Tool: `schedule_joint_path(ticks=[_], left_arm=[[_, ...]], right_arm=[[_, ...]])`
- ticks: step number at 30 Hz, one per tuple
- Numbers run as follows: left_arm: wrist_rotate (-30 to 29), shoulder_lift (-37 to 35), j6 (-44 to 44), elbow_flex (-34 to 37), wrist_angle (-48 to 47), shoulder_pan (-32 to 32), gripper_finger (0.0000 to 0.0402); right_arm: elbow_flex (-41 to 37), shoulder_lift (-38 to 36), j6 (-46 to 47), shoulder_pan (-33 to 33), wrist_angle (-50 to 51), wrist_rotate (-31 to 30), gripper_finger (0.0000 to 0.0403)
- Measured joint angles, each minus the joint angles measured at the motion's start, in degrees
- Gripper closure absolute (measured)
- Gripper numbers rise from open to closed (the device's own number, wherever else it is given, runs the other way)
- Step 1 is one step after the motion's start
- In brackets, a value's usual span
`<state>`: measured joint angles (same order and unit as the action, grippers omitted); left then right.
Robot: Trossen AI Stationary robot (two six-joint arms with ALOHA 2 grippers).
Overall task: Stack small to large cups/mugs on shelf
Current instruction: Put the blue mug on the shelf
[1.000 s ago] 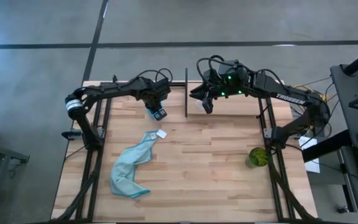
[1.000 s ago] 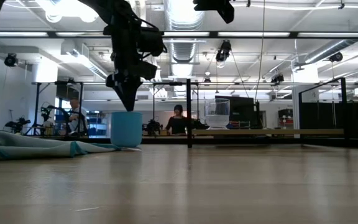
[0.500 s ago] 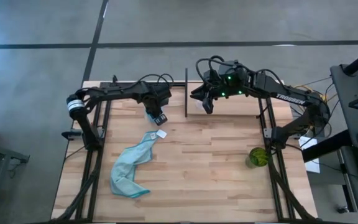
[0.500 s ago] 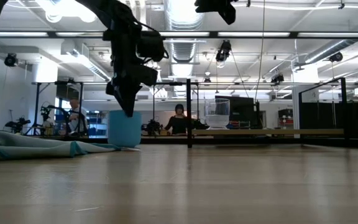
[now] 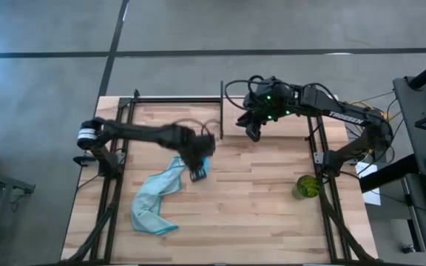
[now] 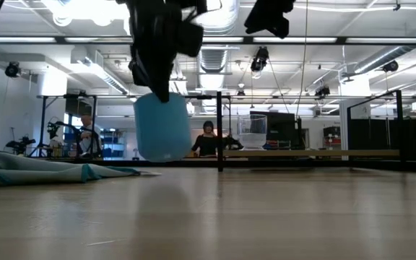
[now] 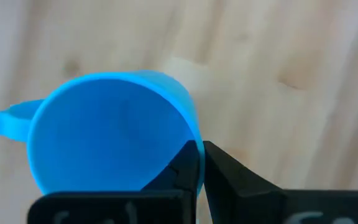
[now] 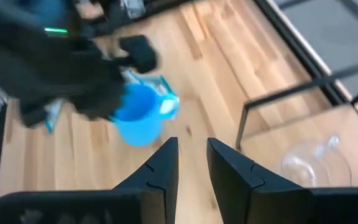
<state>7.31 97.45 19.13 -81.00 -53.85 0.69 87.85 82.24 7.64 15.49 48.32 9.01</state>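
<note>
My left gripper [image 5: 198,173] is shut on the bright blue mug [image 6: 162,127], which hangs clear above the tabletop near its middle. The mug also shows in the left wrist view [image 7: 110,137] and the right wrist view [image 8: 137,117]. My right gripper [image 5: 254,131] is open and empty, high above the shelf's left end. The small clear cup [image 8: 316,158] stands on the pale wooden shelf [image 5: 294,125]. The olive-green cup [image 5: 307,186] stands on its base at the table's right edge. My left gripper holds the mug by its rim [image 7: 196,155], on the side opposite the handle [image 7: 8,121]. One finger [image 7: 173,174] is inside the mug and one [image 7: 235,183] is outside. The fingers come from above, pointing down. The mug hangs below them, slightly tilted and clear of the table.
A light blue cloth [image 5: 157,196] lies crumpled on the left half of the table and shows in the low view [image 6: 42,170]. Thin black rods [image 5: 222,111] frame the shelf at the far edge. A person [image 6: 208,139] sits in the room beyond.
My left gripper has lifted the blue mug off the table at the far left. It has carried the mug toward the near edge and the table's right, to above the table's middle beside the cloth. My right gripper has shifted slightly toward the right.
</note>
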Motion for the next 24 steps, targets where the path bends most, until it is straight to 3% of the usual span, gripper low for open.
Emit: schedule_joint_path(ticks=[10,24], left_arm=[[-0.29,0.0,10.52,1.03,9.92,-9.27,0.0401],[-1.88,7.37,12.56,-0.64,8.69,-12.45,0.0401]], right_arm=[[0.0,-0.35,-1.09,-1.56,6.92,0.03,0.0323],[0.0,-0.35,-1.96,-4.64,7.32,0.01,0.0323]])
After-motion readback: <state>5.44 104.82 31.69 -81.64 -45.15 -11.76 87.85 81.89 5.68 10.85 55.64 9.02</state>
